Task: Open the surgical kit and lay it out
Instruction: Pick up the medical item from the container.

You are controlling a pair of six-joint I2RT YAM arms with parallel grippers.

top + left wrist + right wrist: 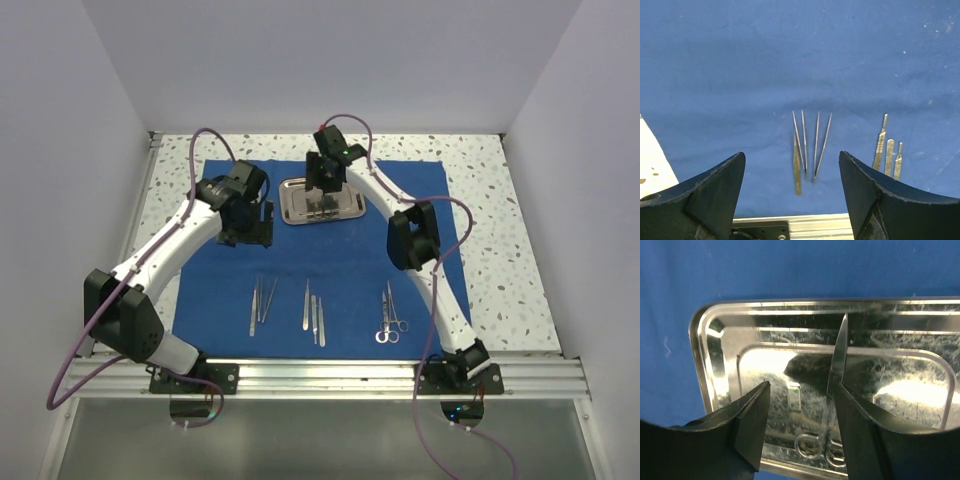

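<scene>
Kit unwrapped; scissors (839,355) lying in the steel tray (715,330), upper centre of the overhead view.
The right gripper (800,385) is closing astride the scissors, unclamped; their handles are being partly hidden by its fingers, and contact cannot be made out. The left gripper (791,154) is being held released and empty over the blue cloth (790,50), above the tweezers (810,145).

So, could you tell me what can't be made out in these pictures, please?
Top view: the contents of the tray, hidden under the right gripper.
Right wrist view: the handles of the scissors, partly behind a finger; contact cannot be told. The tray's right end is cut off by the frame edge.
Left wrist view: the lower ends of the scalpel handles, behind a finger of the left gripper.
</scene>
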